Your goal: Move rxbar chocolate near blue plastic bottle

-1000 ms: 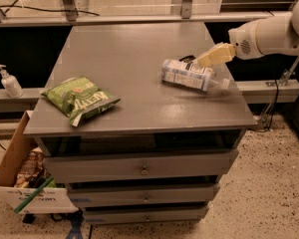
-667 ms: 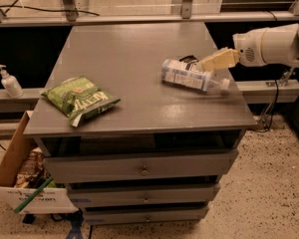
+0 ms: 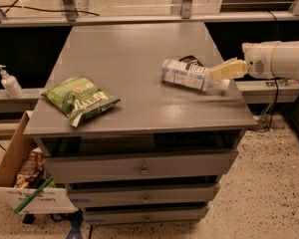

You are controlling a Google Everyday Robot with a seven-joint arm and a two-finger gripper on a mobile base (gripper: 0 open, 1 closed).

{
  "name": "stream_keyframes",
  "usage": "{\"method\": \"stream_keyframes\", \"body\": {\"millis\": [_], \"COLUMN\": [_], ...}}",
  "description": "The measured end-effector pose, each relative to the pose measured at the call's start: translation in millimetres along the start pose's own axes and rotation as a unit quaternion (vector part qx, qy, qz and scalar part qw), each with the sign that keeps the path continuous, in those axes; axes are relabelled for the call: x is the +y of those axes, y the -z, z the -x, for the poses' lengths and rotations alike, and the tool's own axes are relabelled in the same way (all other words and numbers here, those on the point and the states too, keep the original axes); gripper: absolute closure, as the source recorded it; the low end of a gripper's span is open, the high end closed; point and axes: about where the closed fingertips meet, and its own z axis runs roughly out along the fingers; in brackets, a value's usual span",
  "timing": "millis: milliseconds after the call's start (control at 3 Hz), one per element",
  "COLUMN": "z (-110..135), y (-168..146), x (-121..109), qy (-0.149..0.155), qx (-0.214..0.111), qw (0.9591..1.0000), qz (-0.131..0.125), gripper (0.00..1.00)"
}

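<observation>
The blue plastic bottle [image 3: 187, 74] lies on its side on the right part of the grey cabinet top [image 3: 139, 49], cap toward the right. The rxbar chocolate [image 3: 191, 60], a small black wrapper, lies just behind the bottle and touches it; the bottle hides most of it. My gripper [image 3: 224, 71] reaches in from the right on a white arm, its cream fingers just behind and above the bottle's cap end, above the cabinet's right edge. It holds nothing that I can see.
A large green chip bag [image 3: 79, 99] lies at the front left of the top. A white pump bottle [image 3: 9, 82] stands on a ledge to the left. A cardboard box [image 3: 20, 178] of items sits on the floor at lower left. Drawers [image 3: 139, 168] face front.
My gripper and arm have drawn back to the right, away from the bottle and the bar. The bottle, bar and green bag have stayed in place.
</observation>
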Motion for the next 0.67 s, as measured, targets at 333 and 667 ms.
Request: {"method": "stream_keyframes", "body": {"millis": [333, 667], "z": [-12, -27], "y": [21, 77], "x": [-12, -40], "qy": [-0.005, -0.008], "qx": [-0.003, 0.0], "qw": [0.9997, 0.9978], "qz": [-0.022, -0.066], "gripper": [0.0, 0.0]}}
